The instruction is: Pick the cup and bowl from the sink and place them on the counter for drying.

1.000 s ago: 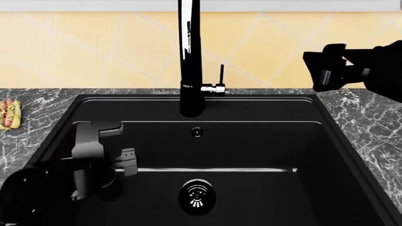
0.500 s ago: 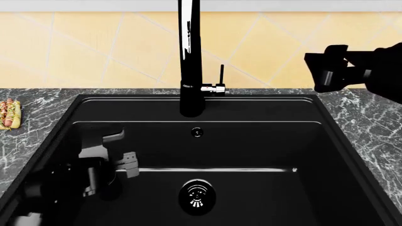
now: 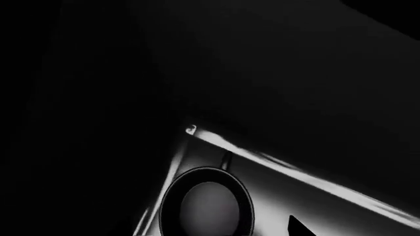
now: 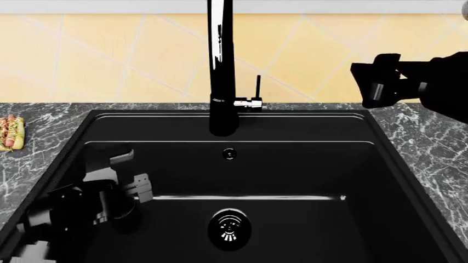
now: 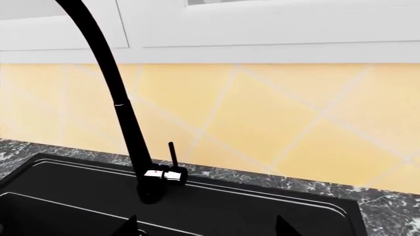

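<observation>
**Cup under the left arm, nothing on the counter yet**

Nearest me, lower left of the head view, the left gripper (image 4: pixel 123 183) hangs inside the sink (image 4: pixel 307 170); I cannot tell how its jaws stand. Its wrist camera looks straight into the cup (image 3: pixel 206 209), which stands upright on the basin floor with its mouth up and its long axis vertical. I see no bowl anywhere. Farther off, upper right, the right gripper (image 4: pixel 376 82) hovers released and empty over the counter (image 4: pixel 431 137). I judge both placements remain to do.
</observation>
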Tool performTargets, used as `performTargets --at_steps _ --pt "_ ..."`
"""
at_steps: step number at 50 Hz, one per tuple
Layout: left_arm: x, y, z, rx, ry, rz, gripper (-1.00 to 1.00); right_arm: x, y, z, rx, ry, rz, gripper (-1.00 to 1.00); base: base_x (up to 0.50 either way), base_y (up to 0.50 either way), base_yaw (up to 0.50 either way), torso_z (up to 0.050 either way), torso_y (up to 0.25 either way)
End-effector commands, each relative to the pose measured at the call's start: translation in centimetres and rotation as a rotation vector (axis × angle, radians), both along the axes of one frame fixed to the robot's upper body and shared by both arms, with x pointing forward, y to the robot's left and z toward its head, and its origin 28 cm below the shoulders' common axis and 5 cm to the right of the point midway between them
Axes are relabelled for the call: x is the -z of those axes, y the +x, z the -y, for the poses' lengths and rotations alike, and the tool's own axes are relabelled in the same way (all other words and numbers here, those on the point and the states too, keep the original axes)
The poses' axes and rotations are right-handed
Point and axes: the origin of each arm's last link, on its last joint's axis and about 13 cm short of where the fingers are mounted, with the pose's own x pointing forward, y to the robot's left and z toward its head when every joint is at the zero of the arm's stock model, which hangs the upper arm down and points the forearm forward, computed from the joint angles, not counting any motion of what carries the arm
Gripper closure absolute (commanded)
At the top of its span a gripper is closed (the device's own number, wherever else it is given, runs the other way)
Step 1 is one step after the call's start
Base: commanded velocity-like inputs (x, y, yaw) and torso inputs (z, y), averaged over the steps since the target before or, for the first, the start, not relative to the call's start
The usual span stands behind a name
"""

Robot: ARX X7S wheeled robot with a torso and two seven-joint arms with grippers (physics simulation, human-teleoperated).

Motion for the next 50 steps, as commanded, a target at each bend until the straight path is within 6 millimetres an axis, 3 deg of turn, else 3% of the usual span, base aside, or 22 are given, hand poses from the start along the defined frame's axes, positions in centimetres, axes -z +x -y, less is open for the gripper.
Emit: performTargets --at_steps 1,23,50 --pt "1.1 1.0 -0.5 -0.054 0.028 0.005 -1.0 0.2 0.3 -0.1 -0.007 0.005 -0.008 -1.0 0.0 0.0 0.0 0.0 0.0" --pt "2.8 0.9 -0.3 0.052 0.032 -0.065 -1.0 0.6 0.3 -0.1 -0.006 0.017 -0.014 -1.0 0.0 0.0 0.0 0.0 0.0" --pt "4.5 1.3 -0.9 0.012 -0.01 -0.122 -1.0 0.9 0.4 -0.2 -0.012 0.027 -0.023 -1.0 0.0 0.0 0.0 0.0 0.0"
